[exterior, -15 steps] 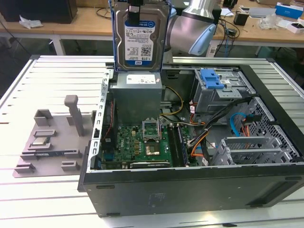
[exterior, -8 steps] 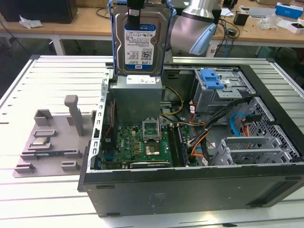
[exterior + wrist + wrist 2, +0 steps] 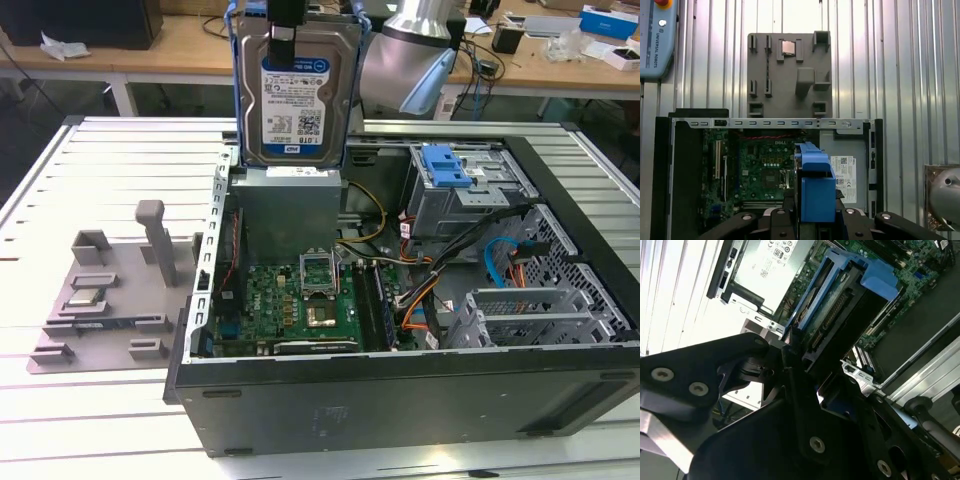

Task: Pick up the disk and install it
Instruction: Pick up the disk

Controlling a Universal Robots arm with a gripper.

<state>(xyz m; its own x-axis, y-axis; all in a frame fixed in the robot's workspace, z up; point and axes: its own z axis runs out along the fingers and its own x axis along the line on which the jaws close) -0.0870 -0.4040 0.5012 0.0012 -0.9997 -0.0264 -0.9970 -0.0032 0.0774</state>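
Exterior view, item one: the disk (image 3: 297, 90), a silver hard drive with a white-and-blue label and blue side rails. We record it upright, label towards the camera, held in the air above the far part of the open computer case (image 3: 400, 390). The pincer (image 3: 284, 35) is clamped on its upper edge, below the robot arm (image 3: 410, 50).

Item two: case interior. We note a green motherboard (image 3: 300, 300) on the floor of the case, a grey power supply (image 3: 290, 210) directly below the disk, and a metal drive cage (image 3: 450, 210) towards the exterior view's right, carrying a blue clip (image 3: 445, 165).

Item three: a grey fixture tray (image 3: 110, 330) on the slatted metal tabletop (image 3: 80, 160), at the exterior view's left of the case, with a small square processor chip (image 3: 88, 297) seated in it.

Second wrist view: we see the pincer (image 3: 790, 340) pinching the disk (image 3: 840, 305) at one end, its black fingers (image 3: 771, 351) pressed against the body.

First wrist view: looking down, we see the disk (image 3: 815, 192) edge-on over the motherboard (image 3: 760, 165) and beside the power supply (image 3: 846, 172), with the tray (image 3: 790, 95) beyond the case.
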